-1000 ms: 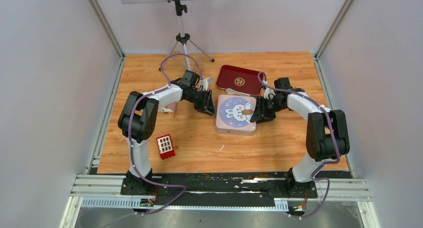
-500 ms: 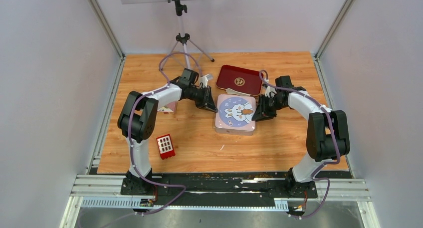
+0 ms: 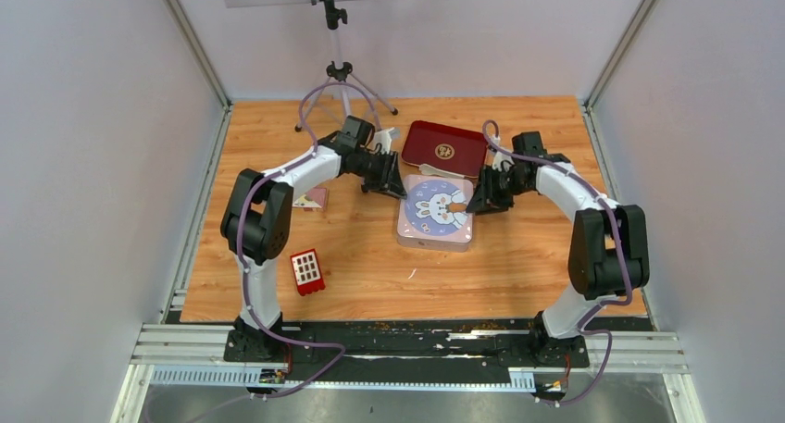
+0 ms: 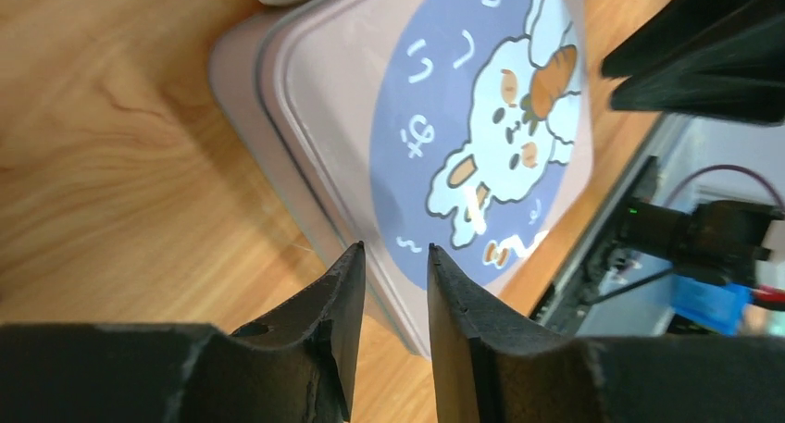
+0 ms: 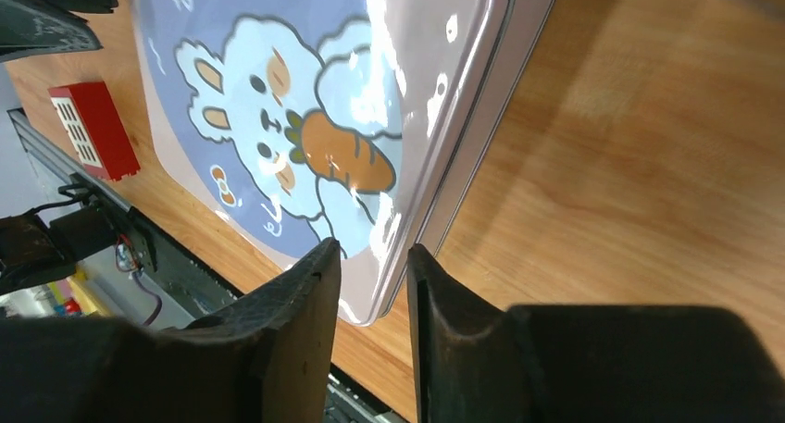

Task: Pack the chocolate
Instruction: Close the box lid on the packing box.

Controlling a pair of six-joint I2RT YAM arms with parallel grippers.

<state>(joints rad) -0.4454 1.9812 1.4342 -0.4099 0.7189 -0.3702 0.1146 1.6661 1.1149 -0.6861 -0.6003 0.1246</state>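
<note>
No chocolate shows in any view. A pink tin [image 3: 435,212] with a blue rabbit-and-carrot lid lies closed in the middle of the table. My left gripper [image 3: 396,190] hovers at the tin's left far corner. In the left wrist view that gripper [image 4: 396,249] stands open by a narrow gap above the rim of the tin [image 4: 305,118], with nothing between its fingers. My right gripper [image 3: 475,205] is at the tin's right edge. In the right wrist view it [image 5: 374,247] is also narrowly open, over the edge of the tin [image 5: 481,99], holding nothing.
A dark red tray [image 3: 444,148] lies just behind the tin. A small red block with white squares [image 3: 306,270] sits at the near left. A pink card [image 3: 313,199] lies under the left arm. A tripod [image 3: 338,71] stands at the back.
Both grippers have drifted a little toward the far side along the tin's edges. The tin has stayed in about the same place.
</note>
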